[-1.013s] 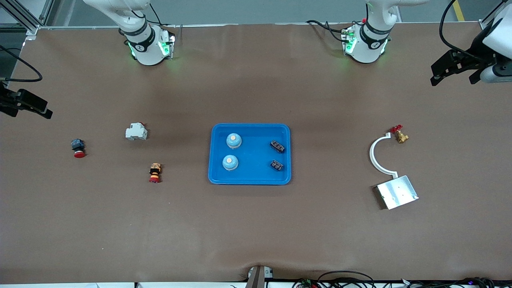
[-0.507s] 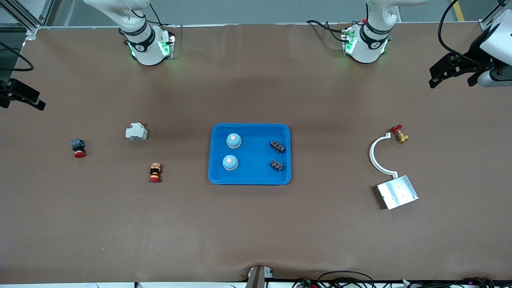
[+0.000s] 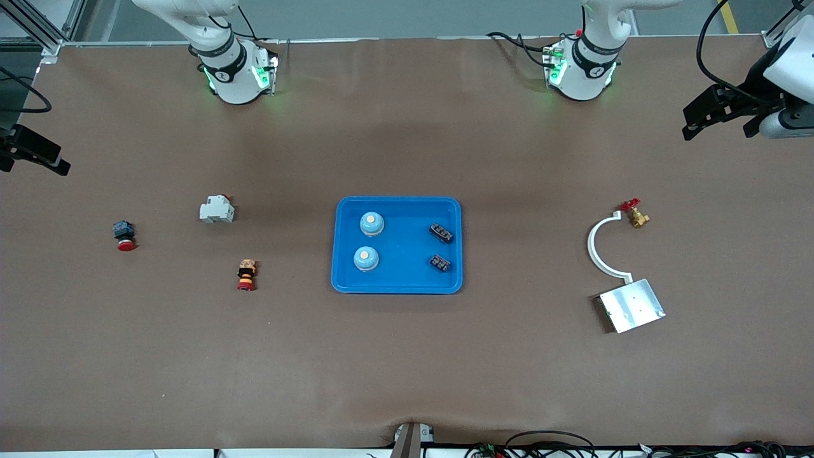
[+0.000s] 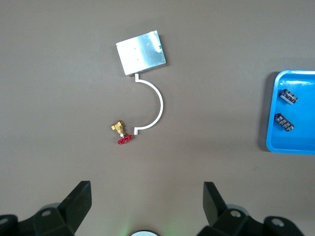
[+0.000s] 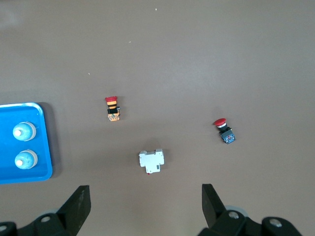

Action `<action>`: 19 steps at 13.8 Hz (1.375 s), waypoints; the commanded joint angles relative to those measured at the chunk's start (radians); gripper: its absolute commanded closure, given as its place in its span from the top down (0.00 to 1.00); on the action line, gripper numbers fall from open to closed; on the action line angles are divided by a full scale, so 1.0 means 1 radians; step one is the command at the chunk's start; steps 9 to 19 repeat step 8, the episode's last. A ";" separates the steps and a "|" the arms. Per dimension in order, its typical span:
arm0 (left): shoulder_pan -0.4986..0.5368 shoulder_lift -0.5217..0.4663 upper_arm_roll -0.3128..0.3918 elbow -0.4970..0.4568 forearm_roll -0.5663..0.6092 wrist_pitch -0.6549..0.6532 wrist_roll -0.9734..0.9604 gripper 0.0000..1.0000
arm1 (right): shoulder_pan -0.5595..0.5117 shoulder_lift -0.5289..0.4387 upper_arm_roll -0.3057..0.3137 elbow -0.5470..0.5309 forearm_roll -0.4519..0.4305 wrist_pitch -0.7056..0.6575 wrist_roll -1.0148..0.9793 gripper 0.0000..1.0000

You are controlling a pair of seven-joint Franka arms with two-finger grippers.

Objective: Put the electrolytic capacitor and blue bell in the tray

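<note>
The tray lies at the middle of the table and holds all four task parts. Two blue bells stand in its half toward the right arm's end, one nearer the front camera than the other. Two electrolytic capacitors lie in the half toward the left arm's end. Judged from this layout, the placing step is complete; no bell or capacitor is seen outside the tray.

The left gripper is raised over bare table at the left arm's end, fingers spread, holding nothing. The right gripper is raised over the right arm's end, fingers likewise spread and empty.

Non-task items:
- brass valve, white curved bracket and silver metal plate, toward the left arm's end
- white breaker and two red pushbuttons, toward the right arm's end

Next move, as a judgement: none on the parts; both arms need only park clear of the tray
</note>
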 commanded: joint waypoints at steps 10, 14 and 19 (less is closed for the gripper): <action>0.008 0.001 -0.001 0.015 -0.003 -0.007 0.017 1.00 | 0.011 -0.011 -0.008 -0.004 -0.036 0.009 -0.008 1.00; 0.008 0.001 -0.001 0.015 -0.003 -0.007 0.017 1.00 | 0.011 -0.011 -0.008 -0.004 -0.036 0.009 -0.008 1.00; 0.008 0.001 -0.001 0.015 -0.003 -0.007 0.017 1.00 | 0.011 -0.011 -0.008 -0.004 -0.036 0.009 -0.008 1.00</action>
